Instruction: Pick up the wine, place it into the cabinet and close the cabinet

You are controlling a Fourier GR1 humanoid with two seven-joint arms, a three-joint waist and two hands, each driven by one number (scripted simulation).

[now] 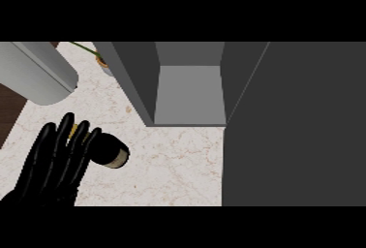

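Black fingers of the left hand (53, 162) rise from the lower left of the head view and lie over the wine bottle (111, 151), which stands upright on the pale marbled counter (175, 169). Those fingers run fairly straight across the bottle's neck, left of its dark body, and a bit of yellow shows between them; whether the thumb curls underneath is hidden, so I cannot tell if the hand is grasping the bottle or only resting on it. The rounded body of the bottle, dark with a tan patch, sticks out to the right of the fingers. To the right, a broad dark grey panel (297, 126) fills the view from top to bottom, probably the cabinet's open door, though the angle is too steep to be sure. Farther back, at top centre, the cabinet (187, 92) stands open, showing a lighter grey floor between darker side walls; the bottle stands outside it, down and to the left of its front edge. At the far left a pale grey cylinder (39, 72) stands on the counter's corner, and beside the cabinet's left wall a small pot with a green stem (100, 59) peeks in.
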